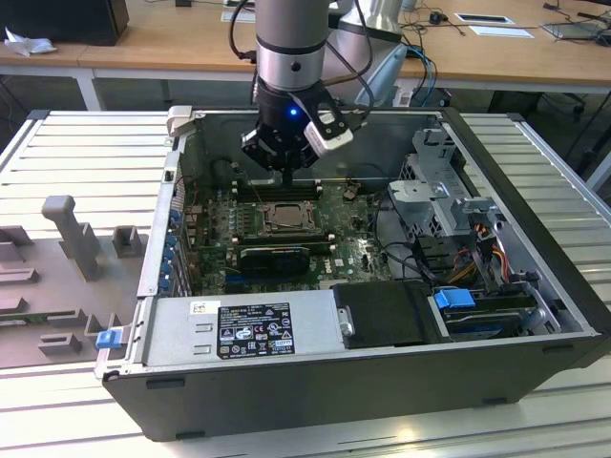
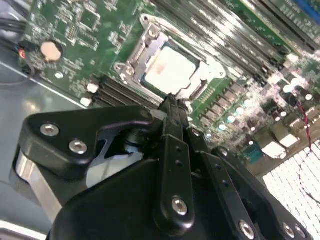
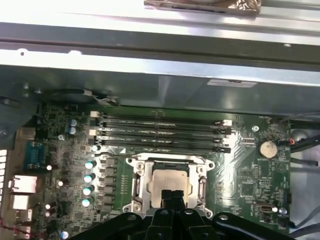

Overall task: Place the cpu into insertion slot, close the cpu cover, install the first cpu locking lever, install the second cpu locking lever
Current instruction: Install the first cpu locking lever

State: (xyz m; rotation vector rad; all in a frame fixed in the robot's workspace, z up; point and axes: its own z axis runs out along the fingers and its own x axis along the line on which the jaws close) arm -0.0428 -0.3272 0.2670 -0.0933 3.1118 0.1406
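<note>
cpu (image 3: 170, 181) sits flat in the insertion slot (image 3: 148, 175), pale metal top up; it also shows in the second wrist view (image 2: 172, 67) and in the exterior view (image 1: 284, 218). cpu cover (image 3: 135, 185) looks down over it, its frame around the chip edges and the chip showing through the window. Can't tell the state of the locking levers.

Gripper (image 3: 173, 196) is over the socket, with its fingers together and nothing between them. In both wrist views the tips overlap one edge of the cpu (image 2: 170, 100); can't tell whether they touch it or stop just above. In the exterior view the gripper (image 1: 286, 175) hangs from the arm, pointing down at the board just beside the socket.

Around the socket is the green motherboard (image 3: 240, 170). Four long black memory slots (image 3: 160, 132) run alongside one edge of the socket, and a coin battery (image 3: 269, 148) lies well apart from it.

The board lies inside an open computer case (image 1: 535, 191), with a silver power supply (image 1: 239, 324) along the near wall. The case rests on a slatted metal bench (image 1: 57, 153).
</note>
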